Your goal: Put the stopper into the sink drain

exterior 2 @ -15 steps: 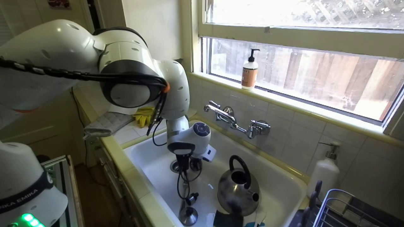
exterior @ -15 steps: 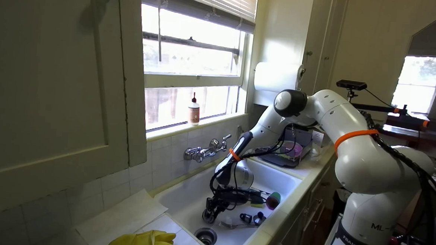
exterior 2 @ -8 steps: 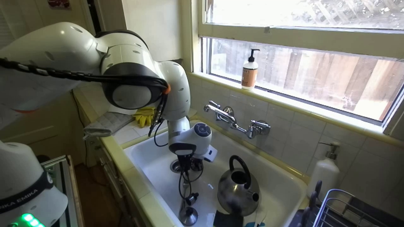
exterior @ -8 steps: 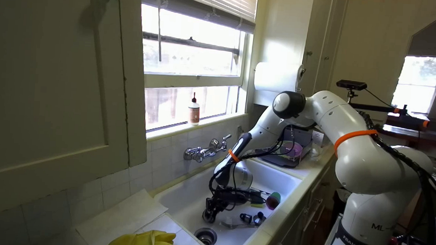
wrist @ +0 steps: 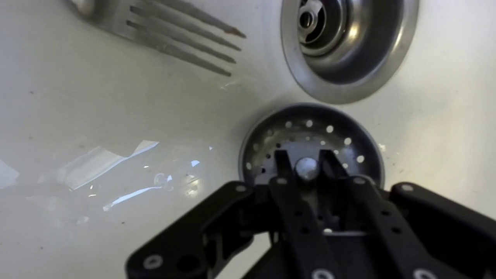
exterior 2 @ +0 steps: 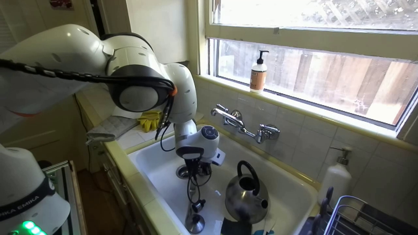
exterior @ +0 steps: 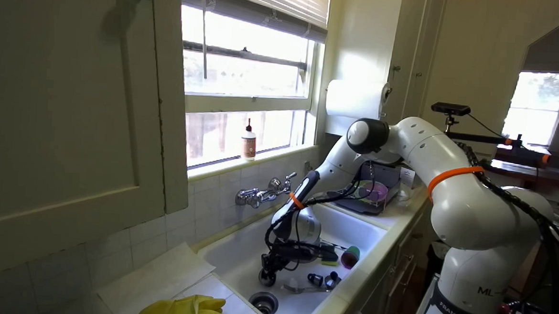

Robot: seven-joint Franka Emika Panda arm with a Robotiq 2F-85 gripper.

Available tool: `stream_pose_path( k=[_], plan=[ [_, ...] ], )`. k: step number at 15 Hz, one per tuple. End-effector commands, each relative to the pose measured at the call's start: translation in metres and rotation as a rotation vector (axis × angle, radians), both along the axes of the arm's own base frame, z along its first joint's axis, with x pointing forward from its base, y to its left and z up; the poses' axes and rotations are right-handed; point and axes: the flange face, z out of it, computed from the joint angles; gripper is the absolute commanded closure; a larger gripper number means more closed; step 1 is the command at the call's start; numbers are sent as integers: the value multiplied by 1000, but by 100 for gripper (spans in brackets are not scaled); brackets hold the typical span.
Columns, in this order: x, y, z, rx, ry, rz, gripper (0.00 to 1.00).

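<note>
The stopper (wrist: 307, 167) is a round perforated metal strainer with a small centre knob. My gripper (wrist: 304, 152) is above it in the wrist view, its black fingers close on both sides of the knob. The stopper's lower part is hidden by the fingers. The drain (wrist: 341, 93) is an open metal hole just beyond the stopper, and their rims nearly meet in the picture. In an exterior view my gripper (exterior: 267, 271) is low in the sink, beside the drain (exterior: 263, 302). The drain (exterior 2: 183, 172) also shows in an exterior view. I cannot tell how far the stopper is off the sink floor.
A fork (wrist: 182, 38) lies left of the drain. A kettle (exterior 2: 246, 199), a metal funnel-shaped piece (exterior 2: 195, 224) and a small dark metal piece (exterior 2: 198, 206) stand in the sink. The faucet (exterior: 263, 197) is on the wall. Yellow gloves (exterior: 185, 310) lie on the counter.
The hand has shifted slightly, a little left in an exterior view and a little right and up in an exterior view. The stopper appears to move along with it.
</note>
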Motion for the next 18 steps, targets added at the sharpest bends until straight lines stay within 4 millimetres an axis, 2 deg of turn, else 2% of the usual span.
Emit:
stream_pose_path(
  k=[1,2,9,13,18],
  plan=[
    [5,4,-7,-5,-1,-4,100],
    [6,4,-9,-4,-2,-3,96],
    [2,9,9,47,51,54,96],
    [0,21,22,91,113,159,96],
    [2,37,27,126,250,296,96]
  ],
)
